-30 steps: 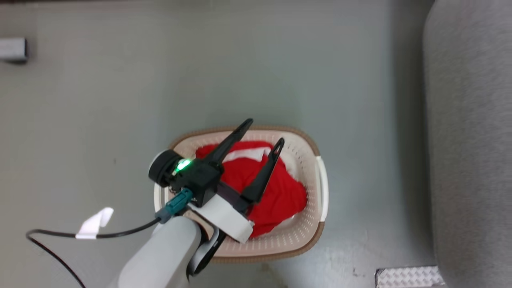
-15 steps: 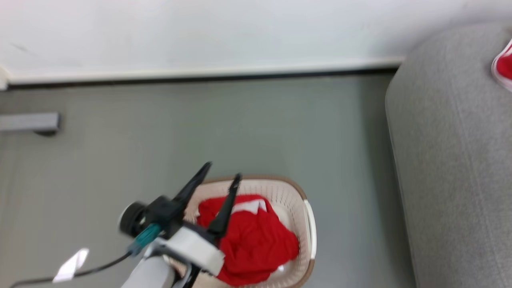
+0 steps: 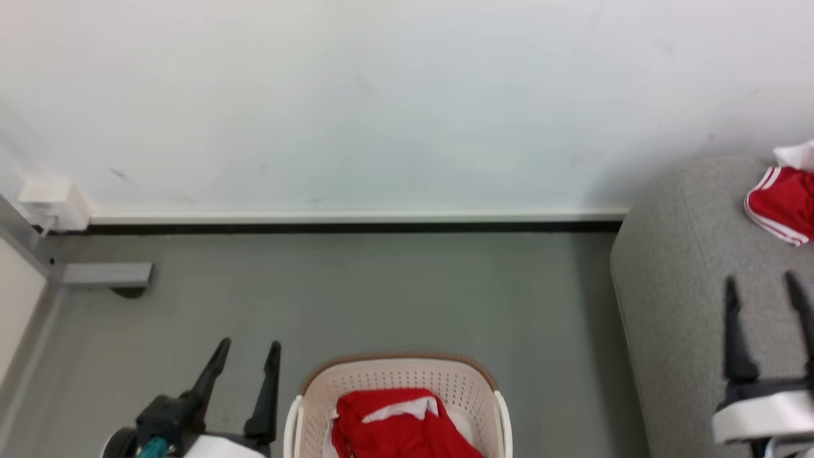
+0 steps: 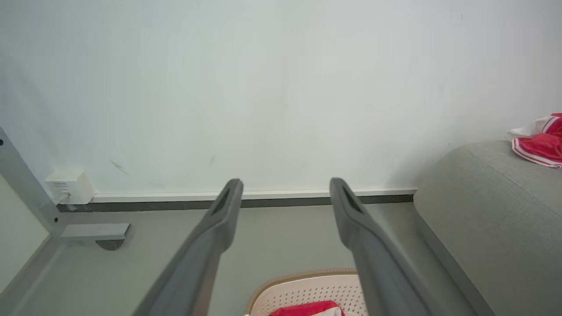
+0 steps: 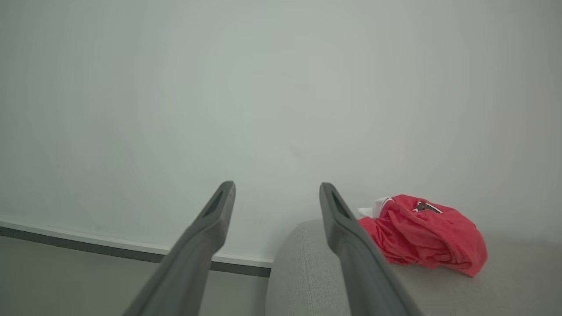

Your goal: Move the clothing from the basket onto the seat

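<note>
You're between pickups: left gripper [image 3: 250, 345] and right gripper [image 3: 761, 280] stand wide open, empty. Next, lower one into the basket [image 3: 394, 360] and pinch the red clothing [image 3: 407, 432].

The basket [image 3: 394, 362] runs off the bottom of the head view, so its near half and the lower part of the clothing [image 3: 400, 429] inside are cut away. The seat [image 3: 674, 305] goes off the right and bottom edges, and the garment [image 3: 783, 202] lying on it is sliced by the right edge. In the right wrist view, one finger of the right gripper [image 5: 276, 188] hides that garment's left end, and its dark mark [image 5: 423, 206] is too small to read
</note>
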